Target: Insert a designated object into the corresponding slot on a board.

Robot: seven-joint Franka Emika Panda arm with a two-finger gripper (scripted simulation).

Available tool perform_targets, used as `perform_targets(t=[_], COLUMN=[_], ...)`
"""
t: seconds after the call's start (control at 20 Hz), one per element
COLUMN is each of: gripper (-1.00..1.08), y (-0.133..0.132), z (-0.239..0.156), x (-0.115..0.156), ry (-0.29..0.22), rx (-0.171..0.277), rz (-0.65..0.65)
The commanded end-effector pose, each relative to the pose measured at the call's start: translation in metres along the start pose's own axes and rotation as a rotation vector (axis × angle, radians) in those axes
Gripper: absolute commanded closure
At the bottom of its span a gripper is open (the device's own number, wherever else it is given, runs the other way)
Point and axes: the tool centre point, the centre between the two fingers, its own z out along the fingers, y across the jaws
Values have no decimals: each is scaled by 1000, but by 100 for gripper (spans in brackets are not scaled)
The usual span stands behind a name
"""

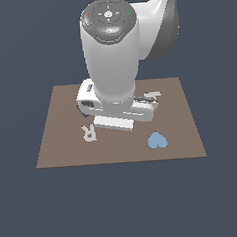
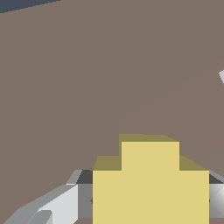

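You are looking at the yellow piece (image 2: 150, 183) sitting between the gripper (image 2: 148, 199) fingers (image 2: 57, 205), which are closing on it from both sides, above the brown board (image 1: 67, 144). In the exterior view the arm (image 1: 111, 56) is hiding the piece and any slot at frame centre. The letter R (image 1: 89, 132) and blue heart (image 1: 157, 140) are lying lower down.
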Motion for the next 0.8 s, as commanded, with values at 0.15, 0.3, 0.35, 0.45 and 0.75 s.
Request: perform_targets(t=[0.15,0.3,0.35,0.45,0.75], gripper=[108,108,108,108,108], y=[0,0,0,0,-2], z=[1,1,1,0,0], x=[0,0,0,0,-1], ry=[0,0,0,0,0], rx=[0,0,0,1,0], rz=[0,0,0,0,-31])
